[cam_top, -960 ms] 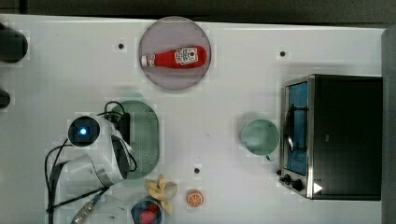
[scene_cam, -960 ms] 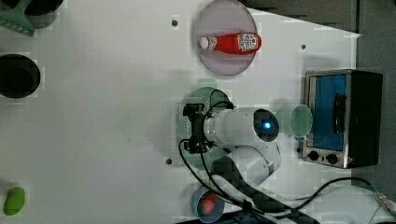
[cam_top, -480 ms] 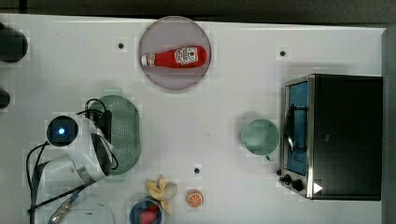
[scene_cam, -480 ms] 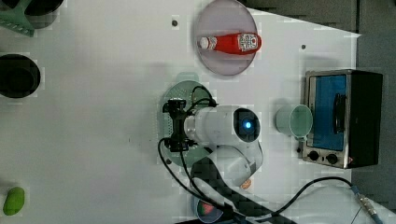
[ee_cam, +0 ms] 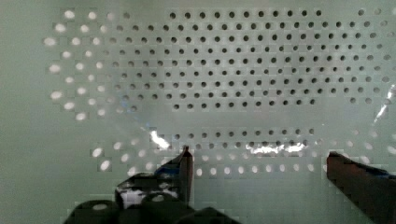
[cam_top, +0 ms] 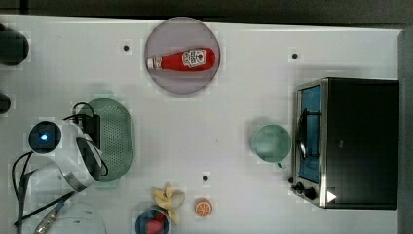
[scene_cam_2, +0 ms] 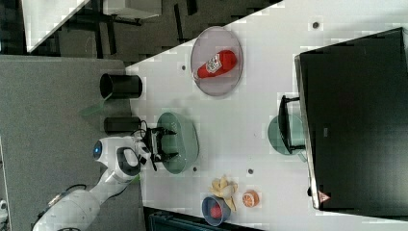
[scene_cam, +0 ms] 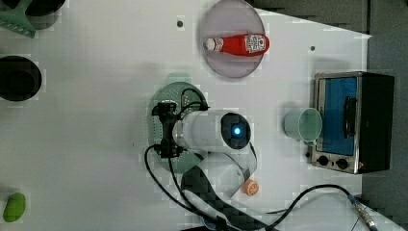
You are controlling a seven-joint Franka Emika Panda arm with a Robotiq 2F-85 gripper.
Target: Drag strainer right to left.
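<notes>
The strainer (cam_top: 118, 141) is a pale mint-green oval basket with a perforated floor, lying at the top view's left side of the white table. My gripper (cam_top: 94, 132) reaches down into it over the half nearer the top view's left. In the wrist view the dotted strainer floor (ee_cam: 233, 84) lies close below, and my two dark fingertips (ee_cam: 185, 164) stand far apart above it, so the gripper (ee_cam: 261, 163) is open and grasps nothing. From the side, the gripper (scene_cam_2: 166, 143) sits inside the strainer (scene_cam_2: 186, 139). The arm covers much of the strainer (scene_cam: 173, 90) around the gripper (scene_cam: 166, 129).
A grey plate (cam_top: 165, 80) holding a ketchup bottle (cam_top: 182, 59) lies behind the strainer. A mint cup (cam_top: 271, 143) stands by the toaster oven (cam_top: 358, 141) at the top view's right. A banana (cam_top: 168, 197), orange slice (cam_top: 203, 207) and bowl (cam_top: 152, 222) sit near the front. Black cups (scene_cam_2: 120, 85) stand nearby.
The strainer and my gripper have slid together toward the top view's left, away from the cup and oven. Everything else has stayed where it was.
</notes>
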